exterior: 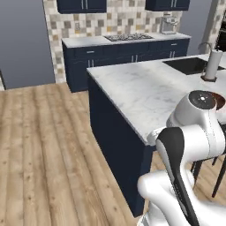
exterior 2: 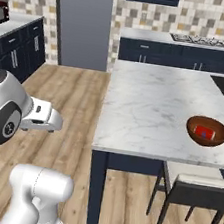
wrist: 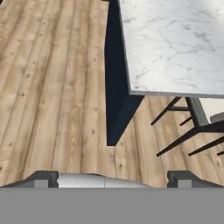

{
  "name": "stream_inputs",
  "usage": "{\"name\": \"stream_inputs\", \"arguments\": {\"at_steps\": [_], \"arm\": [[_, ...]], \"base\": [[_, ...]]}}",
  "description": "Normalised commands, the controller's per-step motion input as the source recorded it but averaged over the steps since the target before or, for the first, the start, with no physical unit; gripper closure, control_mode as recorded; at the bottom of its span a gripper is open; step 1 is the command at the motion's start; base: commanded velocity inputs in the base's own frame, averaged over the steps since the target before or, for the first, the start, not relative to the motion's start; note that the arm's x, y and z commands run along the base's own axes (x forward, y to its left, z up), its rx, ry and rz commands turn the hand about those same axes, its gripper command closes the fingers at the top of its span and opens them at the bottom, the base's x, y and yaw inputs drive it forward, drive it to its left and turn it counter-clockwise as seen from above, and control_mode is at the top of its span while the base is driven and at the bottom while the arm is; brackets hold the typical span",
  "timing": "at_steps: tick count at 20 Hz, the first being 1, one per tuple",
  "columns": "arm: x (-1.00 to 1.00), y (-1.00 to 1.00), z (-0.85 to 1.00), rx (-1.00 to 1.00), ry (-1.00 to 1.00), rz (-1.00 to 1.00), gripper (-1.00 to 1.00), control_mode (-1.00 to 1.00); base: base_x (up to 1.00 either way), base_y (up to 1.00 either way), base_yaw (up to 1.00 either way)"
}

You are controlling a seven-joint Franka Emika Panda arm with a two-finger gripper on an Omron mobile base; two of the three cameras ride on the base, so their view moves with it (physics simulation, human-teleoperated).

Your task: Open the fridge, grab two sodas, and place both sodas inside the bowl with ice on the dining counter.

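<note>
The dining counter [exterior 2: 146, 101] is a white marble slab on navy legs, seen too in the left base view [exterior: 141, 88] and the hand view [wrist: 175, 43]. Near its front right edge sits the reddish-brown bowl [exterior 2: 207, 131] with one red soda [exterior 2: 204, 132] lying inside. The arm's elbow hides most of the bowl [exterior: 219, 100] in the left base view. My gripper [wrist: 113, 180] is open with nothing between its fingertips [wrist: 46, 178], and hangs over the wood floor off the counter's corner. A tall grey slab [exterior 2: 81, 21] at the back may be the fridge; no handles show.
A stool [exterior 2: 195, 184] stands tucked under the counter's near edge, its dark legs [wrist: 192, 131] showing in the hand view. A sink [exterior: 187, 65] and a white roll [exterior: 212, 65] are on the counter's far part. Navy wall cabinets with a stove [exterior: 128, 37] line the back. Wood floor [exterior 2: 75, 104] lies to the left.
</note>
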Motion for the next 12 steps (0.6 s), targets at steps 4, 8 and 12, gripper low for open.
{"name": "stream_inputs", "arguments": {"at_steps": [4,8,12], "arm": [[0.00,0.00,0.00,0.00,0.00,0.00,-1.00,1.00],[0.00,0.00,0.00,0.00,0.00,0.00,-1.00,1.00],[0.00,0.00,0.00,0.00,0.00,0.00,-1.00,1.00]], "base": [[0.18,1.00,-0.32],[0.59,1.00,-0.24],[0.95,1.00,-0.12]]}}
